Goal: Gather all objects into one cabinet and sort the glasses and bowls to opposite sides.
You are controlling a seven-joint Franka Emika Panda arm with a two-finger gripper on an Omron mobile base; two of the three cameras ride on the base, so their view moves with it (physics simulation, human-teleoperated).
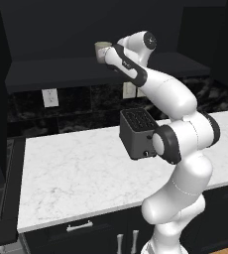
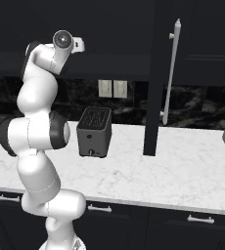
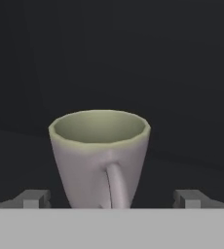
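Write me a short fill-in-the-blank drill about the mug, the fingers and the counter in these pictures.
1. The pale mug stands upright with its handle facing the ____.
2. The fingers stand ____ on either side of the mug.
3. The black ____ sits on the white marble counter.

Missing words: camera; open; toaster

White marble counter, black toaster standing on it, dark veined backsplash with white outlets, black drawers below
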